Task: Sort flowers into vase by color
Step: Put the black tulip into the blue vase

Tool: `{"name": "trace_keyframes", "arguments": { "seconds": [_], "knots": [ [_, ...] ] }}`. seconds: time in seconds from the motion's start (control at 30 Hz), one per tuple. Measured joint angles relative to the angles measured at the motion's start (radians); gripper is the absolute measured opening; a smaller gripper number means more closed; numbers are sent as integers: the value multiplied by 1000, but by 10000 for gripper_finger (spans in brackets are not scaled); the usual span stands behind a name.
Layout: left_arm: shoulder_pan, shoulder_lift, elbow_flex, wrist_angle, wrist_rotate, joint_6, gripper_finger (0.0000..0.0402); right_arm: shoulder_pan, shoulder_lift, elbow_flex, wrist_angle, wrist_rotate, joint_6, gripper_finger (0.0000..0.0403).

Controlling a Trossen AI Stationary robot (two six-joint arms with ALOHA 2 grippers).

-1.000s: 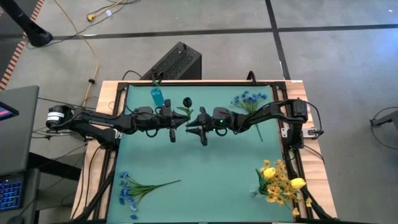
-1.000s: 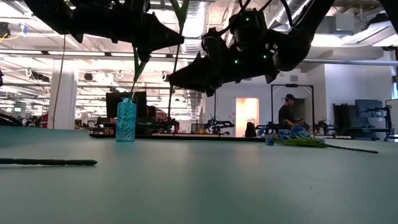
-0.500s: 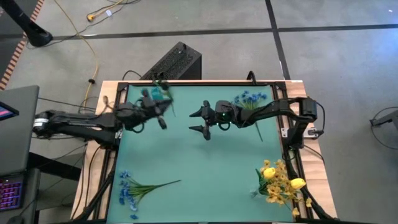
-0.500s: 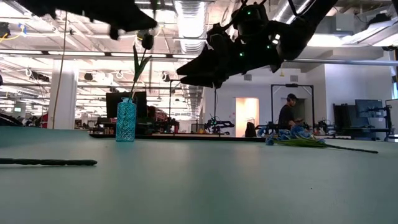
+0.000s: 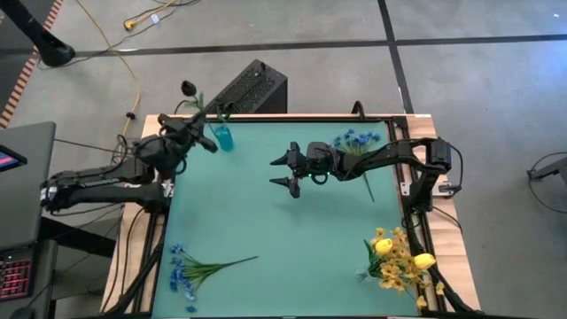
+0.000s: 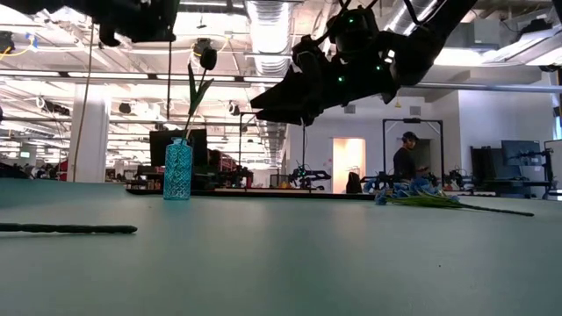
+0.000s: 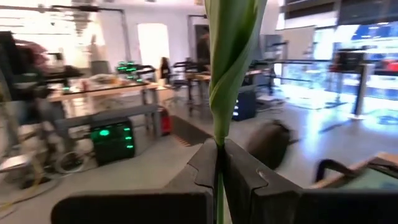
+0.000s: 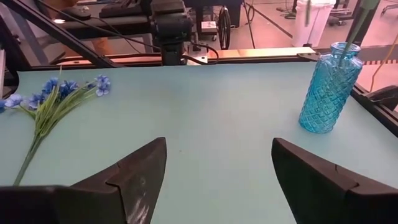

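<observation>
Left gripper (image 5: 197,135) clamped on dark-bud flower (image 5: 189,89) stem above blue vase (image 5: 222,137), right gripper (image 5: 282,170) spread wide mid-table

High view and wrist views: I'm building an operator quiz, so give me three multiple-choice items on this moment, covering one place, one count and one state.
1. Where does the blue patterned glass vase stand on the green table mat?
A. Far-left corner
B. Near-right corner
C. Centre

2. How many blue blossom sprigs lie on the mat?
A. One
B. Two
C. Four

3. What state is the left gripper in?
A. Open and empty
B. Shut on the vase's neck
C. Shut on the dark-budded flower's green stem

Answers:
1 A: the high view shows it at the mat's far-left corner.
2 B: one sprig lies far right and one near left.
3 C: the left wrist view shows its fingers pinching the stem. The right gripper hangs open over mid-mat.
</observation>
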Motion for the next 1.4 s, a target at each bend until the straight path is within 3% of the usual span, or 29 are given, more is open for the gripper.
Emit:
{"name": "trace_keyframes", "arguments": {
  "seconds": [0.13, 0.3, 0.4, 0.53, 0.67, 1.4],
  "knots": [
    [137, 15, 0, -1, 74, -30, 0, 0, 0, 0, 0, 0, 7, 317],
    [301, 29, 0, 1, 256, -129, 0, 10, 1, 0, -18, 0, 8, 317],
    [372, 46, 0, 3, 355, -175, 0, 17, 1, 0, -27, 0, 8, 317],
    [436, 83, 0, 12, 412, -192, 0, 16, 1, 0, -33, 0, 8, 317],
    [473, 126, 0, 57, 468, -208, 0, 16, 1, 0, -34, 0, 8, 317],
    [500, 226, 0, 55, 504, -217, 0, 16, 1, 0, -60, 0, 3, 317]
  ]
}}
